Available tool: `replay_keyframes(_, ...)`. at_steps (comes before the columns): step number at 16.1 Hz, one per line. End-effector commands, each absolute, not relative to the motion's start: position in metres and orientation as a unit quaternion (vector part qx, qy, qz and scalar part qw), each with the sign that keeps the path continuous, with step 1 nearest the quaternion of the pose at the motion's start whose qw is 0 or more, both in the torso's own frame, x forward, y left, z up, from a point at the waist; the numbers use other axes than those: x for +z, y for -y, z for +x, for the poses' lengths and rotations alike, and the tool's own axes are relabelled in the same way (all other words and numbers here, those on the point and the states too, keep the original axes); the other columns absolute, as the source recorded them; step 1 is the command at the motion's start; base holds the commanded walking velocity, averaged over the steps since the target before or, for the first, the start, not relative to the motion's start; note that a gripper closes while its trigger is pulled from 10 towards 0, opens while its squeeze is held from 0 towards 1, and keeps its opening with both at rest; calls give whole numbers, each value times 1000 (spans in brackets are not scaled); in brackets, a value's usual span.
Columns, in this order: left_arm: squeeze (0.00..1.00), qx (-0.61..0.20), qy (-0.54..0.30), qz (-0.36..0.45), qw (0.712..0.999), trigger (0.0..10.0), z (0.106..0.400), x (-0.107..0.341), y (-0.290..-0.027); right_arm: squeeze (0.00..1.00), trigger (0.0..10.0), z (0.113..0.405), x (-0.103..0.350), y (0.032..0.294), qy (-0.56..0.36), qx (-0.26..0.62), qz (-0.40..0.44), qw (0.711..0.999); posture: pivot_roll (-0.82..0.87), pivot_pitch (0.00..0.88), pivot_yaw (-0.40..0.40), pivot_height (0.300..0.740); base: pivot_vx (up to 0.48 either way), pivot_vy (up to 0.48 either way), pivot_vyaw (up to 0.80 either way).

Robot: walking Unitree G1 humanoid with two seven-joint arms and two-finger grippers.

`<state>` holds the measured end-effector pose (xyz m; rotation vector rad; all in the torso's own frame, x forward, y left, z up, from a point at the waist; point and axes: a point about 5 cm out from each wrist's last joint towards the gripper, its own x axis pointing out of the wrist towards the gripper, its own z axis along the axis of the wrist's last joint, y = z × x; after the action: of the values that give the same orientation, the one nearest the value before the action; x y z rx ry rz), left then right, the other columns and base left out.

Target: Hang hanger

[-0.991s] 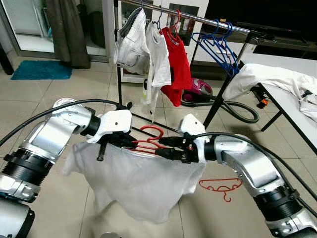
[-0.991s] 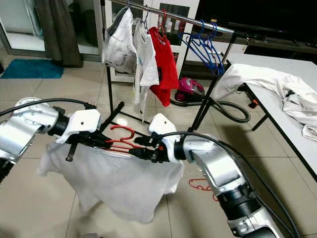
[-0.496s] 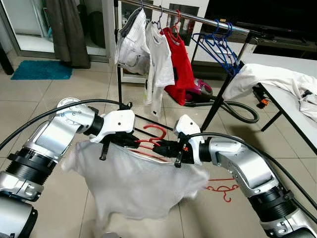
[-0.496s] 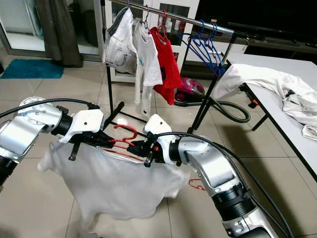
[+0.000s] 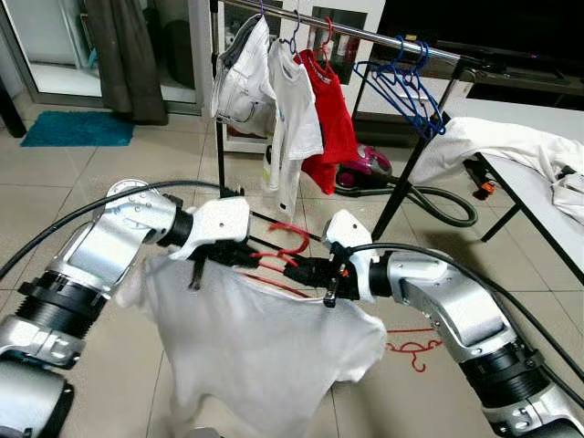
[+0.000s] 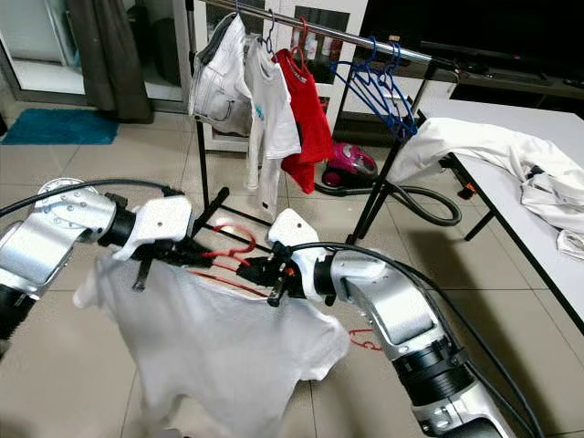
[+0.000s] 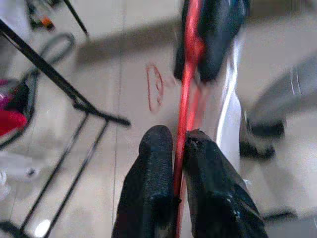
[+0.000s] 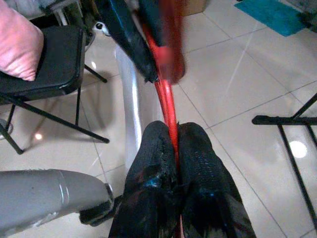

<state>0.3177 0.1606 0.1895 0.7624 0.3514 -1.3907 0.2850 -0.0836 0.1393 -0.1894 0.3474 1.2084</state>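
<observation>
Ahead of you the clothes rail [image 5: 365,35] has bare bar between the red shirt [image 5: 330,119] and the blue hangers [image 5: 406,87]; the table [image 5: 538,196] edge lies to your right. Your left end effector [image 5: 239,256] and right end effector [image 5: 306,271] each clamp the red hanger [image 5: 278,254], its long axis running between them, hook up, white shirt [image 5: 265,342] draped below.

2 grippers [image 5: 239,255] [image 5: 308,271] pinch red hanger [image 5: 278,251] (white shirt [image 5: 265,347] draped).
</observation>
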Motion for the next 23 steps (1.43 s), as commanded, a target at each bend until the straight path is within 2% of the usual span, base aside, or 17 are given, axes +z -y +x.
replay_keyframes(1,1000,-631,-118,329,693,10000,319,206,-152,0,0,287,142,87,-155,559,-96,809,55,0,-105,740,0,0,0)
replay_keyframes(4,1000,-630,-75,295,714,10000,322,221,-154,0,0,290,140,95,-159,550,-109,813,54,0,-106,740,0,0,0)
replay_keyframes(5,314,-631,-68,287,718,10000,322,224,-156,0,0,290,139,97,-161,547,-113,814,55,0,-106,740,0,0,0)
replay_keyframes(6,0,-631,-67,284,719,10000,322,226,-156,0,0,290,139,98,-162,545,-115,814,55,0,-106,740,0,0,0)
replay_keyframes(7,0,-618,-53,260,740,10000,319,234,-165,0,0,292,133,103,-168,523,-136,825,56,0,-107,740,0,0,0)
replay_keyframes(10,0,-580,-58,276,764,10000,317,233,-179,0,0,296,134,108,-157,490,-142,846,61,0,-112,740,0,0,0)
replay_keyframes(11,0,-580,-58,276,764,10000,317,233,-179,0,0,296,134,108,-157,490,-142,846,61,0,-112,740,0,0,0)
replay_keyframes(12,0,-557,-55,280,780,10000,317,233,-184,0,0,299,135,110,-150,474,-139,856,61,0,-114,740,0,0,0)
replay_keyframes(13,0,-492,-44,286,821,10000,317,232,-196,0,0,302,137,115,-144,444,-128,875,62,0,-117,740,0,0,0)
replay_keyframes(16,0,-383,-9,256,887,10000,321,229,-202,0,0,301,136,122,-153,400,-104,898,63,0,-119,740,0,0,0)
replay_keyframes(17,0,-290,16,176,941,10000,316,218,-195,0,10000,300,129,134,-169,311,-113,928,58,0,-112,740,0,0,0)
replay_keyframes(18,0,-257,19,140,956,10000,310,212,-190,0,10000,299,126,138,-183,276,-114,937,58,0,-111,740,0,0,0)
replay_keyframes(20,0,-150,-14,113,982,10000,285,179,-188,0,10000,294,133,141,-135,227,-74,962,62,16,-112,740,0,0,0)
replay_keyframes(23,0,-55,-32,110,992,10000,260,151,-185,0,10000,286,136,148,-90,159,-12,983,67,23,-117,740,0,0,0)
